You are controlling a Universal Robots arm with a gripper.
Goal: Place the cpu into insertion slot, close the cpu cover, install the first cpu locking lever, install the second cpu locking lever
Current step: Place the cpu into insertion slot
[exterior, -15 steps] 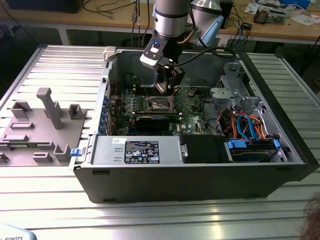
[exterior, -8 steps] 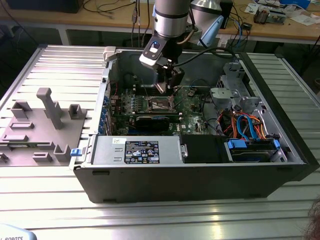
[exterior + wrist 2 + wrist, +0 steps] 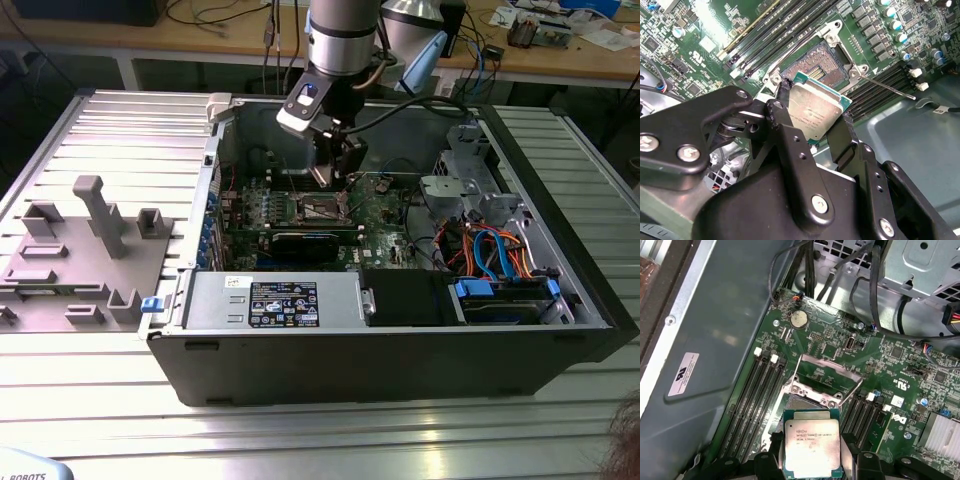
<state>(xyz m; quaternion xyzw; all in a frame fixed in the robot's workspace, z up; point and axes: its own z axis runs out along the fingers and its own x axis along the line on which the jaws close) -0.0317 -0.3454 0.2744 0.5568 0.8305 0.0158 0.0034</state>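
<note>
Fingers (image 3: 785,135) clench the cpu (image 3: 815,111) by two opposite edges, one black finger on each side, with the dull silver top facing up. In the second wrist view the chip hangs tilted just over one edge of the insertion slot (image 3: 822,67). It is not seated, and the dark contact field of the slot lies open beyond it. In the first wrist view the cpu (image 3: 811,447) covers part of the insertion slot (image 3: 807,404), and the cpu cover (image 3: 827,377) stands swung up on the side of the slot away from the chip, with green board showing through its square window. A thin locking lever (image 3: 887,86) reaches out from one corner of the slot, unlatched. Long black memory slots (image 3: 757,390) run along two sides of the slot, and a coin battery (image 3: 799,319) sits beyond the raised cover.

In the exterior view the arm (image 3: 340,40) reaches down into the open computer case (image 3: 400,340), its end just above the insertion slot (image 3: 322,208) on the green circuit board (image 3: 385,215). The case lies on a ribbed metal tabletop (image 3: 300,430). A grey fixture block (image 3: 80,250) sits well apart from the slot, outside the case.
</note>
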